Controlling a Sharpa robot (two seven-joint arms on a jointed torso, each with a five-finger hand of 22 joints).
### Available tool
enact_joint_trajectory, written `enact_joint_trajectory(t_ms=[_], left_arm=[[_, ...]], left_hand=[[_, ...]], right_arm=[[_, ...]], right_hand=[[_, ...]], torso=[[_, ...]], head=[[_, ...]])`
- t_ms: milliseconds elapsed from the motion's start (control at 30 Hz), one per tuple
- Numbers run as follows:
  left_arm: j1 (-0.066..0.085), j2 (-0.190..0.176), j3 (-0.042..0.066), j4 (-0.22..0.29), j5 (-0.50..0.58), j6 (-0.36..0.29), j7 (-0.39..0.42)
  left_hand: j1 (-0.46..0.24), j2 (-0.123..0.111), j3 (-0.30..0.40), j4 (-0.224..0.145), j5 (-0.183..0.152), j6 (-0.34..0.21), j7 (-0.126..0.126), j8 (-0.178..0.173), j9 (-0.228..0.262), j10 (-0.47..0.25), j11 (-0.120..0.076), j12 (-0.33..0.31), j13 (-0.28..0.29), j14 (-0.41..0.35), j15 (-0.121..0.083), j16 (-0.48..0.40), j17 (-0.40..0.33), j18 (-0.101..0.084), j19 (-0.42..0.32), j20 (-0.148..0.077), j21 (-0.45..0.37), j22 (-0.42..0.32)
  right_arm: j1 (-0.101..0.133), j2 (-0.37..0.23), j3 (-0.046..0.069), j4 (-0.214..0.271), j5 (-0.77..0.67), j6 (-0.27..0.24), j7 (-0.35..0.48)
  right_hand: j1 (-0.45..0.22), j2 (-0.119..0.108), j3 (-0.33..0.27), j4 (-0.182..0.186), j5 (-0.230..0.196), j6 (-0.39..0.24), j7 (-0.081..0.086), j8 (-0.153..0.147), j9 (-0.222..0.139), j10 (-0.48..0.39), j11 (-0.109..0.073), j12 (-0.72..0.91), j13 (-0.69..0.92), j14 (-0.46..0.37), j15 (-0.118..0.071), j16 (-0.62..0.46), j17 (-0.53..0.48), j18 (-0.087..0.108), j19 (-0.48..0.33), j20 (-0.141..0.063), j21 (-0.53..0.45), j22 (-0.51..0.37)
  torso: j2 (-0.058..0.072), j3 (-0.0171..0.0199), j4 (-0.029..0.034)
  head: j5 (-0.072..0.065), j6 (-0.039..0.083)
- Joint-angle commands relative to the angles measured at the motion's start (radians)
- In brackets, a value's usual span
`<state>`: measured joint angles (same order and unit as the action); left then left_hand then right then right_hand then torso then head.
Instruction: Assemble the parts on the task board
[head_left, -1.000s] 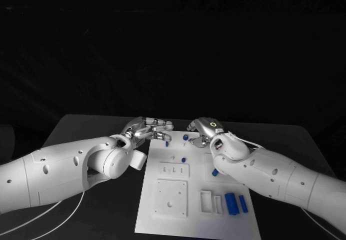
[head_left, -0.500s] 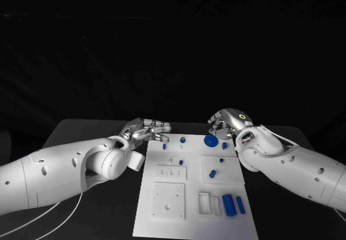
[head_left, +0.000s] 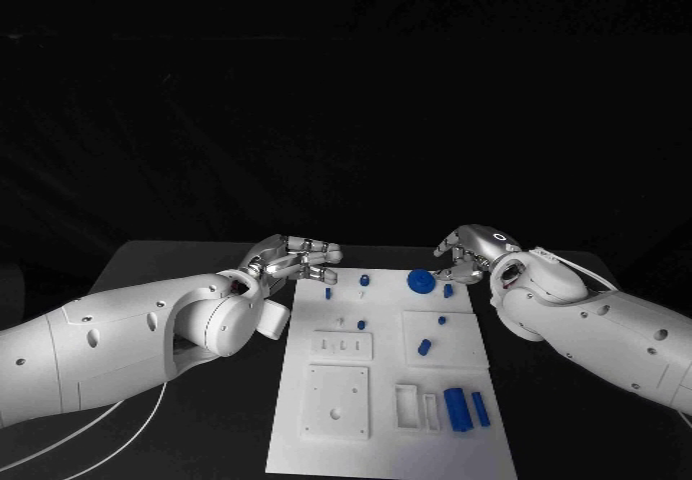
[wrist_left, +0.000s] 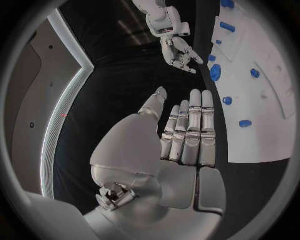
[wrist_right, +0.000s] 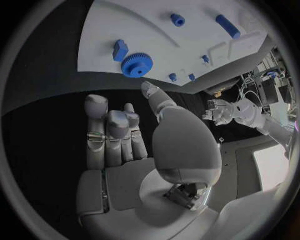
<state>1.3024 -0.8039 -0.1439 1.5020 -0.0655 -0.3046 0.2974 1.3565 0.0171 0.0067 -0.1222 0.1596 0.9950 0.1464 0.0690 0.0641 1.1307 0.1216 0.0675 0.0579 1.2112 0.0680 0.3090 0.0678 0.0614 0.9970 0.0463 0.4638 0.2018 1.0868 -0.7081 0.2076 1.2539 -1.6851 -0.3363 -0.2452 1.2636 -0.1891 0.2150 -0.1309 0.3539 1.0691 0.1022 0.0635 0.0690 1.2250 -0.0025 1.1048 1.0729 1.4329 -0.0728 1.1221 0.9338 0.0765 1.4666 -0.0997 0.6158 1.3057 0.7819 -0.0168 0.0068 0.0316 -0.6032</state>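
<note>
Head view: both hands, left (head_left: 296, 260) and right (head_left: 469, 256), flank the task board (head_left: 389, 400), fingers loosely curled, empty.

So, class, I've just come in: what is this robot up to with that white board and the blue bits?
The robot is assembling small blue parts on the white task board. At this moment neither robot hand holds anything. The right robot hand hovers at the board's far right edge, just beside a blue gear that lies on the board. The left robot hand is off the board's far left corner, fingers loosely curled. Other blue pieces, such as two blue bars near the front, lie untouched.
</note>
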Motion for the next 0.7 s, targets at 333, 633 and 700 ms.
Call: enact_joint_trajectory(t_ms=[333, 633, 700], left_arm=[[0.001, 0.007, 0.001, 0.000, -0.017, 0.011, -0.009], [0.001, 0.008, 0.001, -0.002, -0.022, 0.002, -0.021], [0.001, 0.008, 0.001, -0.002, -0.022, 0.002, -0.022]], left_hand=[[-0.003, -0.003, 0.001, -0.004, 0.004, 0.002, 0.003, -0.004, 0.001, -0.006, -0.003, -0.003, 0.002, -0.004, 0.000, 0.003, 0.001, 0.002, -0.013, 0.001, 0.008, 0.002], [-0.003, -0.003, 0.002, -0.004, 0.005, 0.003, 0.003, -0.004, 0.001, -0.004, -0.003, -0.003, 0.002, -0.004, -0.001, 0.004, 0.001, 0.003, -0.015, 0.001, 0.011, 0.003], [-0.003, -0.003, 0.002, -0.004, 0.005, 0.003, 0.003, -0.004, 0.001, -0.004, -0.003, -0.003, 0.002, -0.004, -0.001, 0.004, 0.001, 0.003, -0.015, 0.001, 0.011, 0.003]], right_arm=[[-0.007, 0.044, 0.001, -0.052, 0.005, 0.109, 0.008], [-0.008, 0.069, 0.001, -0.080, 0.004, 0.111, 0.010], [-0.008, 0.075, 0.001, -0.087, 0.004, 0.113, 0.010]], right_hand=[[-0.001, 0.011, -0.032, 0.016, 0.042, -0.027, 0.003, -0.001, -0.001, 0.026, 0.004, 0.037, 0.073, 0.011, 0.010, 0.006, 0.078, 0.010, 0.027, 0.015, 0.012, 0.058], [-0.005, 0.012, -0.034, 0.021, 0.048, -0.028, 0.003, 0.000, -0.001, 0.028, 0.005, 0.037, 0.077, 0.013, 0.010, 0.007, 0.088, 0.009, 0.030, 0.015, 0.007, 0.064], [-0.005, 0.012, -0.034, 0.021, 0.048, -0.028, 0.003, 0.000, -0.001, 0.028, 0.005, 0.037, 0.077, 0.013, 0.010, 0.007, 0.088, 0.009, 0.030, 0.015, 0.007, 0.064]], torso=[[0.001, -0.0032, 0.0020], [0.001, -0.0019, 0.0030], [0.001, -0.0017, 0.0016]], head=[[-0.003, -0.009], [0.000, -0.014], [0.001, -0.016]])
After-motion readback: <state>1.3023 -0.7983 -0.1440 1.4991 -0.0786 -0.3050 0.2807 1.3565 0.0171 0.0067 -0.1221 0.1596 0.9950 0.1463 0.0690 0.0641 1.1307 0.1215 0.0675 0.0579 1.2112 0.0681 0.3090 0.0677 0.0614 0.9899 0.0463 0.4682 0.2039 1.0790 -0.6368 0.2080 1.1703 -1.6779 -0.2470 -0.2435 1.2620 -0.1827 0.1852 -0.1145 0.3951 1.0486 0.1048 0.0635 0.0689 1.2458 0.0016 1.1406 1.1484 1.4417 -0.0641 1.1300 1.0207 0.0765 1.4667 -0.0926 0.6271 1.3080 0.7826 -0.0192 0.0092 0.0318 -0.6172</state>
